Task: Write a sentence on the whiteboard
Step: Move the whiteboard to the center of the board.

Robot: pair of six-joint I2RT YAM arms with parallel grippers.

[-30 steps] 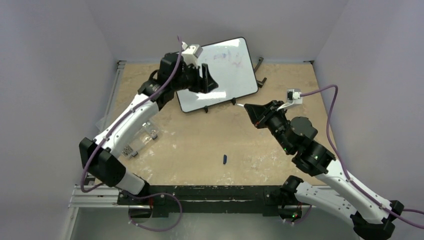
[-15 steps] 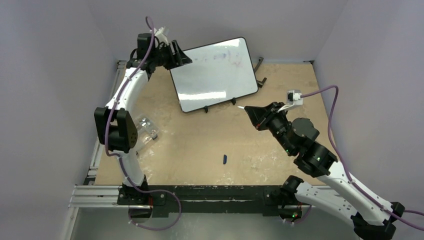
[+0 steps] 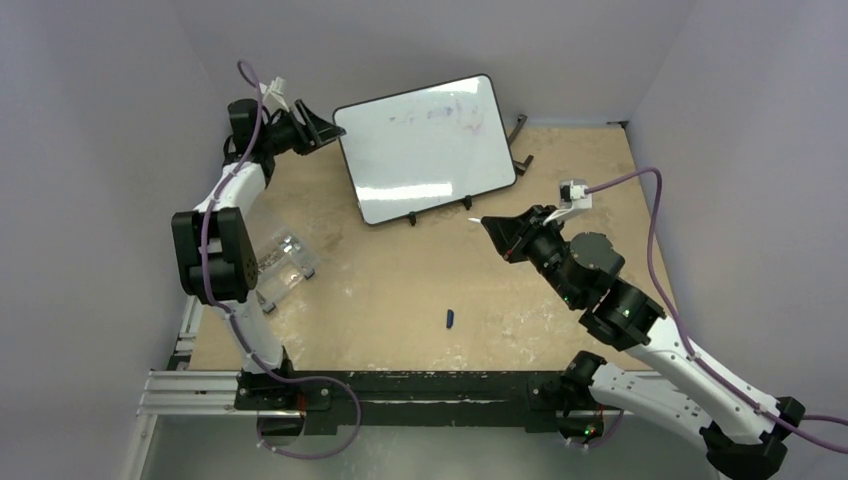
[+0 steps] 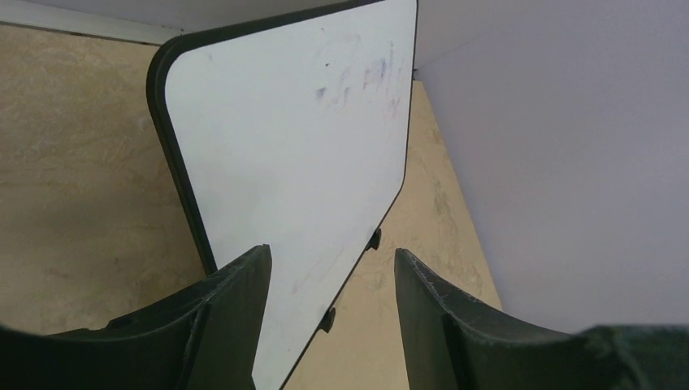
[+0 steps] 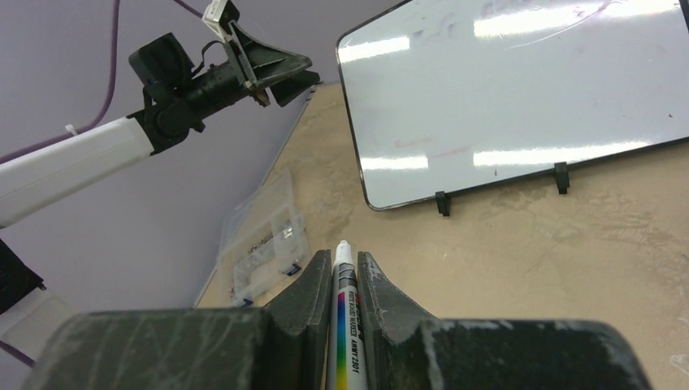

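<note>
A whiteboard [image 3: 425,150] stands at the far side of a tan worktop [image 3: 400,290]. It leans back on small black feet, with its long lower edge toward the arms. Its surface is glossy white and carries only faint purple smudges [image 3: 455,110] near the top.

The left arm reaches up along the left wall. The left fingers [image 3: 318,122] hang in the air just beside the board's upper left corner, pointing at it. They look apart from the frame. In the left wrist view the left fingers [image 4: 331,253] are spread wide with nothing between them. The board's white face and lower edge show in the gap beyond them.

The right arm stretches in from the near right. The right fingers [image 3: 492,226] are clenched on a marker [image 3: 477,219]. In the right wrist view the marker [image 5: 348,325] lies pinched between the right fingers [image 5: 337,264], and its white tip pokes out past them. The tip points toward the board's lower edge, near the right foot, and stays clear of the white surface.

A small dark blue piece [image 3: 449,319] lies alone on the worktop, well apart from the board. A clear plastic box [image 3: 285,262] sits near the left edge of the worktop.
</note>
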